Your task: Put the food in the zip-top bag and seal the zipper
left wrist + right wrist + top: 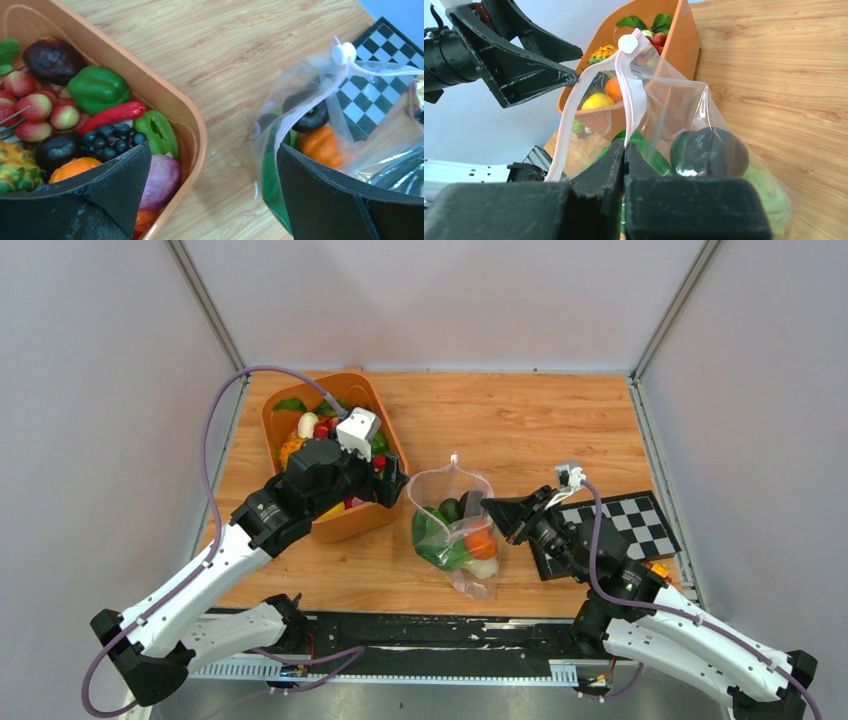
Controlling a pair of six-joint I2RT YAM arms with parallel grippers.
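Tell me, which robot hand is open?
The left gripper: its fingers stand wide apart and hold nothing. The right gripper is pinched shut on the pink zipper of the bag.

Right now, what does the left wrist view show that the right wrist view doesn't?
Left wrist only: the black-and-white checkered board behind the clear plastic zip-top bag, and tub food up close: a green toy pepper, a red toy chilli, a purple toy onion.
Right wrist only: the right gripper shut on the pinkish zipper strip.
Both: the orange plastic tub, that bag, its white slider, the wooden table and the open left gripper.
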